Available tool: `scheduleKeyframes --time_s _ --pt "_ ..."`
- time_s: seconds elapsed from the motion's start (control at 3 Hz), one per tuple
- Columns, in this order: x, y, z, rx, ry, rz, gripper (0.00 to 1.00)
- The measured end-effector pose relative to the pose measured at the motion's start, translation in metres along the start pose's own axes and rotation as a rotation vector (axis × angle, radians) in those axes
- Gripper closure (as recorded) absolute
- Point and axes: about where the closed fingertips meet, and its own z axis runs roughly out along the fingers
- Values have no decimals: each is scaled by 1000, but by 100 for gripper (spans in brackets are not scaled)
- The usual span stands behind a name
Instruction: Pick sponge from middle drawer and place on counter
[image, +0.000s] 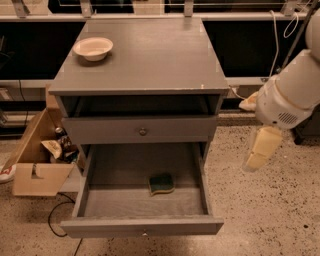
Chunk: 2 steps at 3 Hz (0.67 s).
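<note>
Sponge (161, 183) lay flat on the plank floor of the middle drawer (125, 202), green face up, a little right of centre and nearer the back than the front, touching neither side wall. The drawer stood pulled fully out beneath a closed drawer front (142, 131) with a brass knob. The gripper (255, 162) hung pointing downward off the cabinet's right side, outside the drawer's right wall and above the speckled floor, at the end of the one white arm (292, 92); it was open. From there the sponge lay to the left and lower, with the drawer's wall between them. Its long side seemed to run roughly across the drawer, slightly askew to the front. The counter (150, 65) held a cream bowl (93, 48) at its back left corner.
</note>
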Motion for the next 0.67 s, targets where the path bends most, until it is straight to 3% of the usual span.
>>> scheduleKeyframes --time_s 0.33,0.67 --pt "2 -4 77 -79 -104 20 0" --pt "2 -4 84 -86 -107 23 0"
